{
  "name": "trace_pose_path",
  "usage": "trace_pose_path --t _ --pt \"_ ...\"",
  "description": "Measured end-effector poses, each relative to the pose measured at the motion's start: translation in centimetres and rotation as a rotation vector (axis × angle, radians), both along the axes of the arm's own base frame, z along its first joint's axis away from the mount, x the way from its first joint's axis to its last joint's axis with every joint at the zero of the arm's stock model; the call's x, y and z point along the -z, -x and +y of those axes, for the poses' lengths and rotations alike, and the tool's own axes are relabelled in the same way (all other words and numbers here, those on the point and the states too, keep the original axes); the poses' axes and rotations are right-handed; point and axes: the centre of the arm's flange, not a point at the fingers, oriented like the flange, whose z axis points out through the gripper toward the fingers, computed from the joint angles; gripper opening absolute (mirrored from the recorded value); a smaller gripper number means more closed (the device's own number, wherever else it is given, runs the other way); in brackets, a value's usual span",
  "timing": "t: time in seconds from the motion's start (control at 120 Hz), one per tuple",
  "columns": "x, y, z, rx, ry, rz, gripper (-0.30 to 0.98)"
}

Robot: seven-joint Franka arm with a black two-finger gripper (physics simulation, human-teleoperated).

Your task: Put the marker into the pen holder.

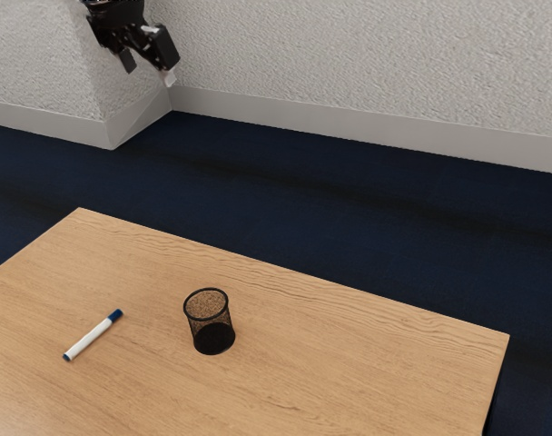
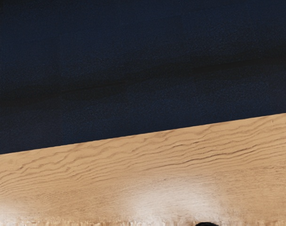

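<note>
Wooden tabletop [image 2: 133, 165], blue floor [image 2: 143, 61], dark sliver [image 2: 207, 224]

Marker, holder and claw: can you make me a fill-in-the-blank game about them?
Most of the marker is coloured ____.
The mesh holder is coloured ____.
The holder stands upright, but the marker lies on its ____ on the table.
The fingers of the claw are apart, so the claw is ____.

Missing words: white; black; side; open.
</note>
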Motion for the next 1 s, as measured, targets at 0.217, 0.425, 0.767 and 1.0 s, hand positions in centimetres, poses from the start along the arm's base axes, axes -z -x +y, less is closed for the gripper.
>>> trace_pose_path --t 0.217,0.425,0.767,1.0 --pt "8.2 3.0 6.3 -0.214 0.011 0.232 0.67" --pt "26.0 6.9 16.1 -0.432 0.056 0.485 0.68" --pt "40.1 5.5 17.5 -0.393 0.062 0.476 0.68" --pt "44.0 6.4 18.9 -0.369 0.099 0.502 0.69"
